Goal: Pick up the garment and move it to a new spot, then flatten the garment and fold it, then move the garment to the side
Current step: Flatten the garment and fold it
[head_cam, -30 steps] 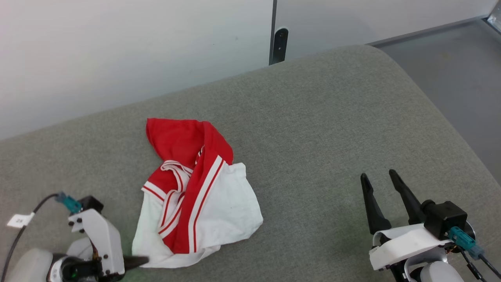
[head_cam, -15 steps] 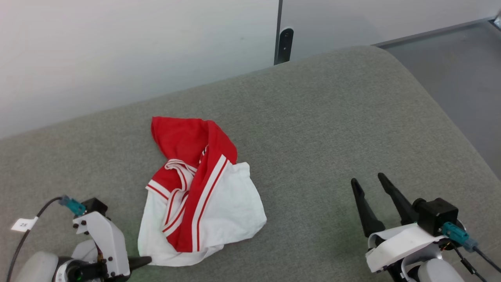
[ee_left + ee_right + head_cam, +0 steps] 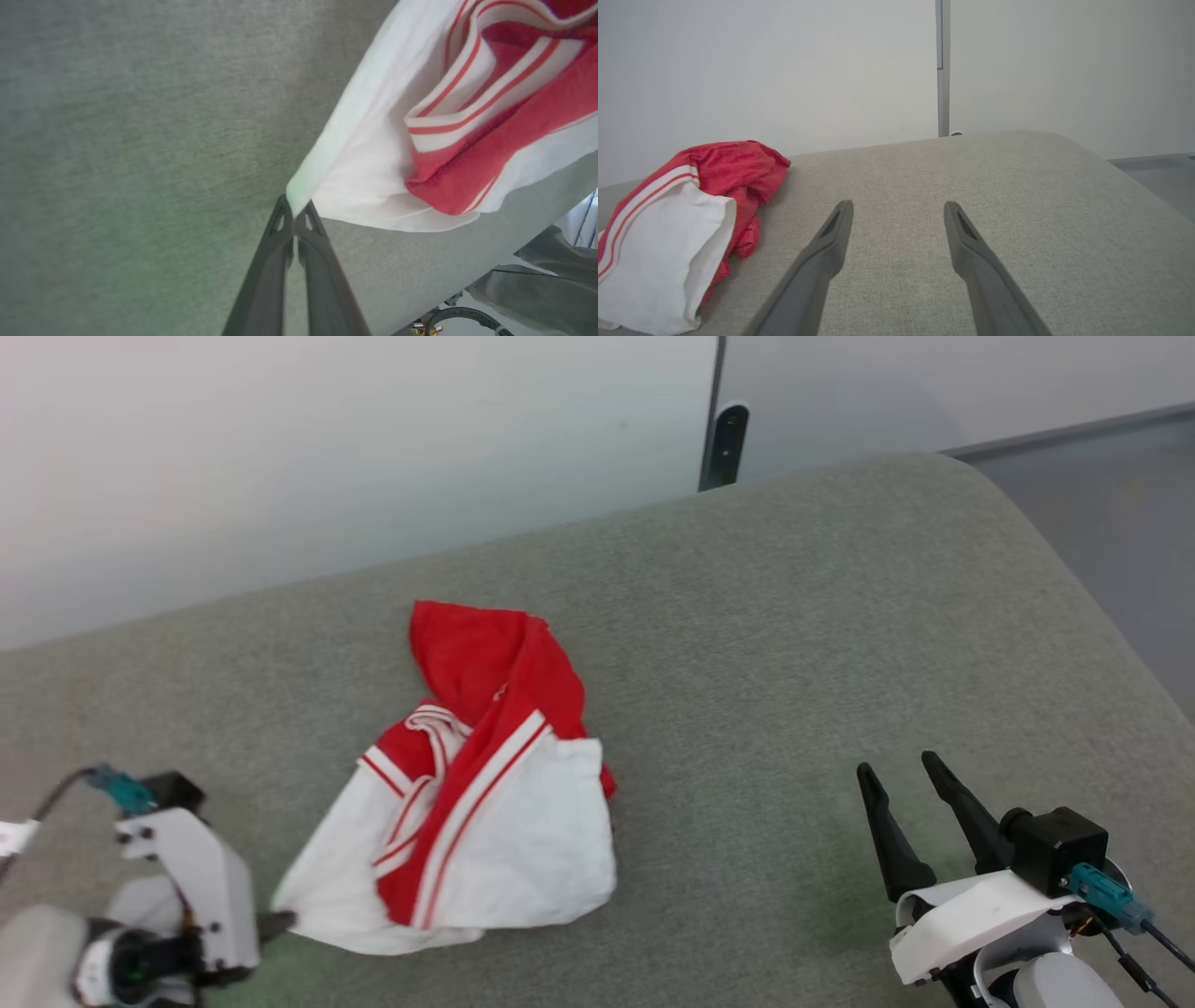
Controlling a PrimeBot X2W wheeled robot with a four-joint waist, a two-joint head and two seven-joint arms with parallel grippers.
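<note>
Since half a second ago, the near white corner of the garment (image 3: pixel 499 831) has been drawn out to a point at lower left. The left gripper (image 3: pixel 280 924) pinches that corner, jaws closed on cloth. At lower right the right gripper (image 3: pixel 898 765) has its jaws apart, holding nothing. The garment lies crumpled mid-frame on the grey cushion (image 3: pixel 794 616). The lift should be slow and steady, as so thin a pinch could slip.

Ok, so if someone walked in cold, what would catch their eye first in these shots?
The crumpled red and white garment, bright against the grey padded surface, left of centre in the head view. Next, the left claw shut on its white corner at the lower left. The right claw hangs open at the lower right, clear of the cloth.
</note>
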